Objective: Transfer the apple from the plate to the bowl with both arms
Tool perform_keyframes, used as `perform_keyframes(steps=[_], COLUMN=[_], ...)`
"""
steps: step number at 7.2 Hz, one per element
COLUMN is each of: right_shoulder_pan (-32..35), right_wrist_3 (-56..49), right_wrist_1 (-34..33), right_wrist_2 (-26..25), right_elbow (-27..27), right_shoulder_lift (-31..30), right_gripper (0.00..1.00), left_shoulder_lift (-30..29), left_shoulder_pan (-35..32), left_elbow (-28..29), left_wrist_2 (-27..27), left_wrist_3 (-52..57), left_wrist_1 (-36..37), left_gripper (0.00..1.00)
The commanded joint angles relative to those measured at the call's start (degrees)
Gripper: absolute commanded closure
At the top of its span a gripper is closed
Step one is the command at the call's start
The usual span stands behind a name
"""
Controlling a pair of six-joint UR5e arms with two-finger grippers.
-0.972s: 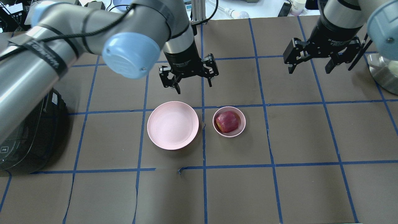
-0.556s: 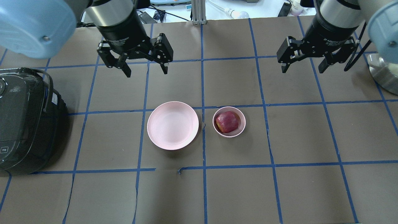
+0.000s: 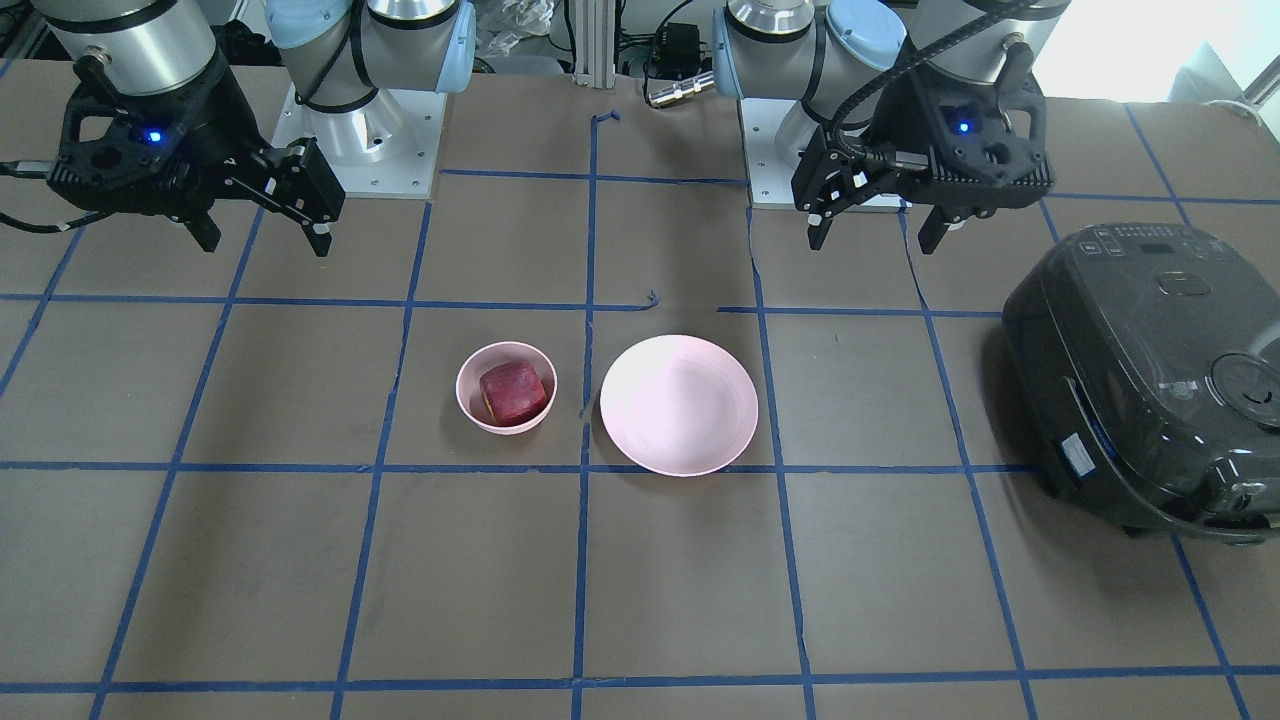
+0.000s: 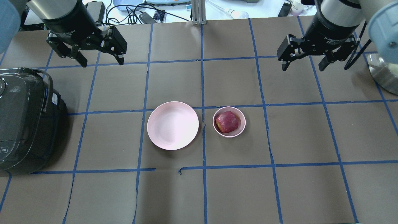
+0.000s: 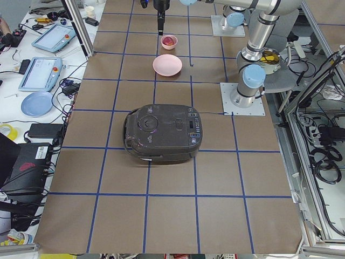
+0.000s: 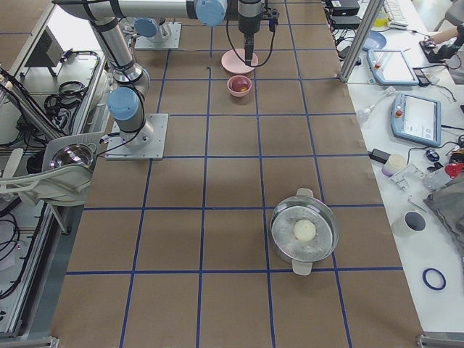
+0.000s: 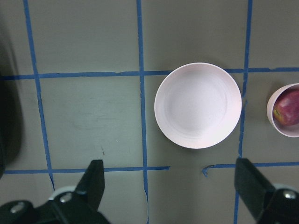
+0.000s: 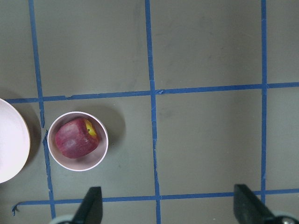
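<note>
The dark red apple [image 4: 227, 122] lies inside the small pink bowl [image 4: 242, 127] near the table's middle. It also shows in the front view [image 3: 512, 392] and the right wrist view [image 8: 76, 137]. The wide pink plate [image 4: 173, 125] sits empty just left of the bowl, with a narrow gap between them. My left gripper [image 4: 102, 62] is open and empty, raised over the far left of the table, well away from the plate. My right gripper [image 4: 302, 67] is open and empty, raised over the far right, away from the bowl.
A black rice cooker [image 4: 21, 121] stands at the table's left edge. A steel pot [image 4: 382, 74] sits at the right edge. Blue tape lines grid the brown table cover. Cables and devices lie beyond the far edge.
My left arm has swung from just behind the plate out to the far left, its gripper open throughout. The right gripper has barely moved. Apple, bowl and plate have not moved.
</note>
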Motion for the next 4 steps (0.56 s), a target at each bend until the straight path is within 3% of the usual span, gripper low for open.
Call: perform_keyframes(steps=[1,4], right_shoulder_pan=[0.06,-0.03], right_wrist_3=[0.00,0.00], right_wrist_1=[-0.21,-0.29], right_wrist_2=[-0.44,-0.61], right_elbow=[0.08,0.08], right_shoulder_lift=[0.03,0.11], right_gripper=[0.00,0.00], left_shoulder_lift=[0.59,0.94], left_shoulder_pan=[0.01,0.01], left_elbow=[-2.32,-2.41], left_wrist_2=[-0.10,-0.18], left_wrist_3=[0.35,0.78], left_wrist_1=[4.02,4.03], left_gripper=[0.00,0.00])
